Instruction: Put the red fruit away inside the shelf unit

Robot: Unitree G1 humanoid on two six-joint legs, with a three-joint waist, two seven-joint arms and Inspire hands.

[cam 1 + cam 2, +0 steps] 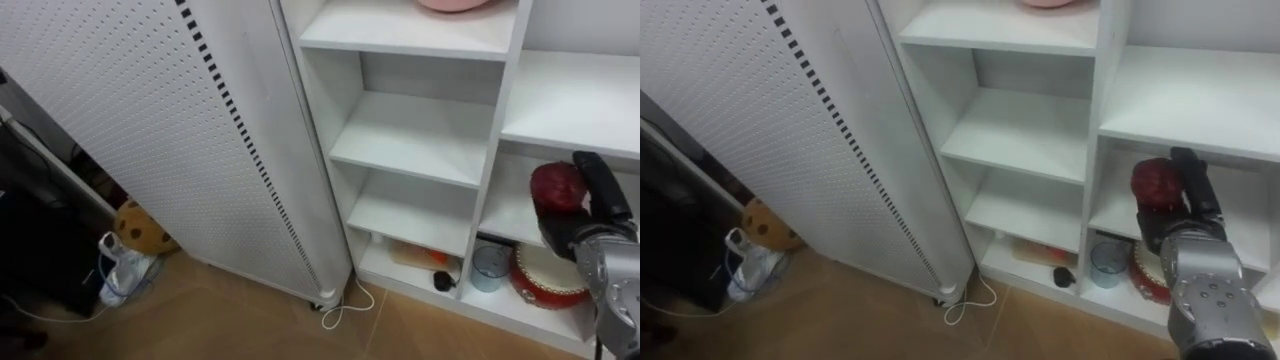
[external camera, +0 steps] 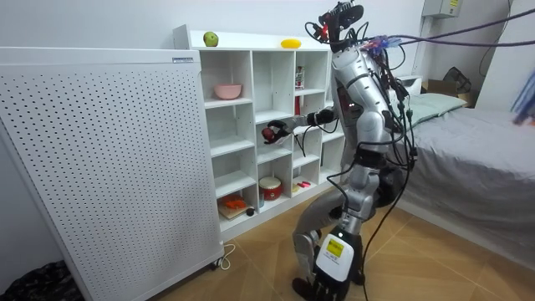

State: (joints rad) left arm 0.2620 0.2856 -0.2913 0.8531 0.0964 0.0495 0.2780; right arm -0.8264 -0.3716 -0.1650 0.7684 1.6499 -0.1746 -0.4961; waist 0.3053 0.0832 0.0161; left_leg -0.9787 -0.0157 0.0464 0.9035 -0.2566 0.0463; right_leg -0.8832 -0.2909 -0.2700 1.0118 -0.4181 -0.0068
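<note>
- The right hand (image 1: pixel 603 245) reaches in from the lower right, its dark fingers opening at the side of a dark red fruit (image 1: pixel 557 188) and letting it go
- The fruit is at the mouth of a compartment of the white closet (image 1: pixel 500 120), one level above the one with a red round tin (image 1: pixel 545 280) and a glass cup (image 1: pixel 488 268); whether it touches the board below it I cannot tell, and it is being released rather than carried
- I judge the step in hand to be placing this fruit, and that is not finished: the fingers are still opening to let the fruit go
- The middle shelves just left of the hand stand bare, so there is room for more fruit; a perforated white panel (image 1: pixel 150 120) stands beside the closet and does not block the compartments
- Further off, in the room view, a pink bowl (image 2: pixel 227 90) sits on an upper shelf, and a green apple (image 2: pixel 211 38) and a yellow fruit (image 2: pixel 290 43) lie on top of the closet, well apart
- Those two may count as arranged already or may need moving onto shelves; the pictures do not settle that
</note>
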